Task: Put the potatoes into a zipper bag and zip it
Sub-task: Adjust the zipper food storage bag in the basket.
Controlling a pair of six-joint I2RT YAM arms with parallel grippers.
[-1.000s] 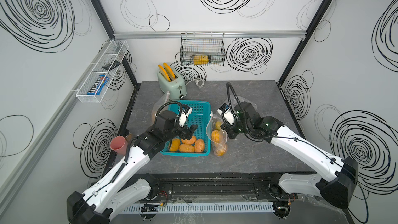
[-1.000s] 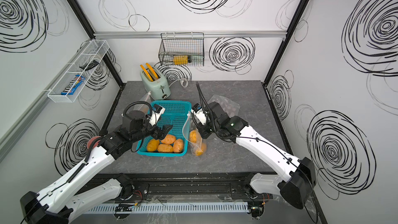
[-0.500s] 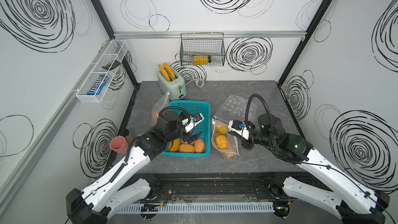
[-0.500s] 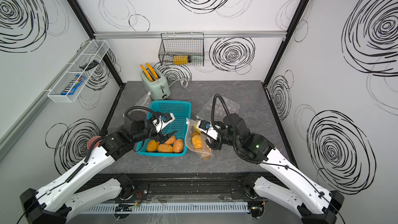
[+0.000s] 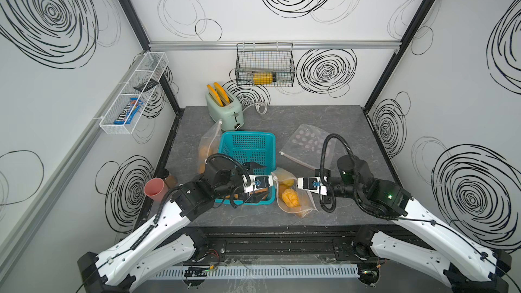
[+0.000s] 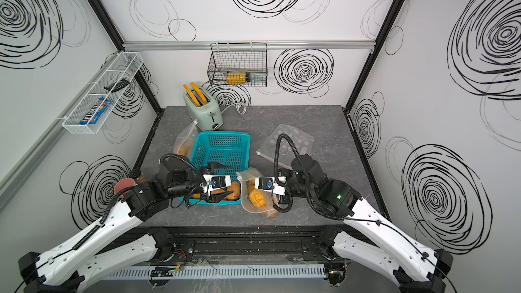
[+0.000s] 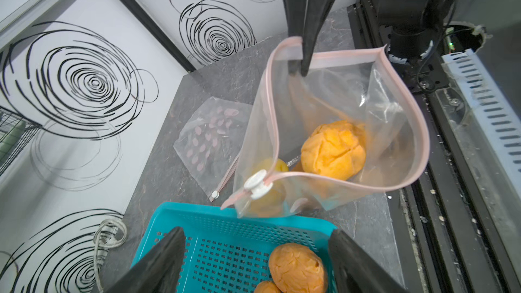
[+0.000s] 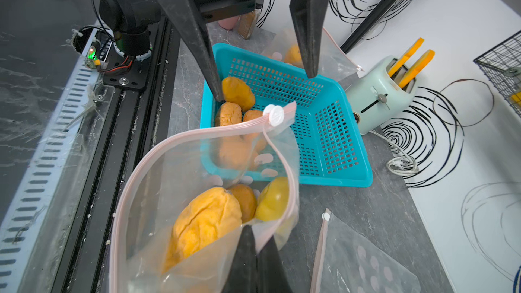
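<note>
A clear zipper bag (image 5: 293, 201) with a pink rim stands open just right of the teal basket (image 5: 248, 142). My right gripper (image 8: 255, 238) is shut on the bag's rim and holds its mouth up, the white slider (image 8: 275, 114) at the far end. Inside lie orange potatoes (image 8: 203, 226) and a paler yellow-green one (image 8: 273, 198). More potatoes (image 7: 297, 269) lie at the basket's near end. My left gripper (image 7: 258, 231) hangs open over them, one finger (image 8: 208, 74) close beside a potato (image 8: 238, 93), with nothing between the jaws.
Another bag holding potatoes (image 5: 207, 147) leans against the basket's left side. An empty dotted zipper bag (image 5: 308, 143) lies flat behind my right arm. A mint toaster (image 5: 224, 107) stands at the back, a pink cup (image 5: 154, 190) at the left edge.
My right arm has swung round and now reaches in from the right, drawing the held bag slightly forward. My left gripper has moved to the basket's near end, over the potatoes.
</note>
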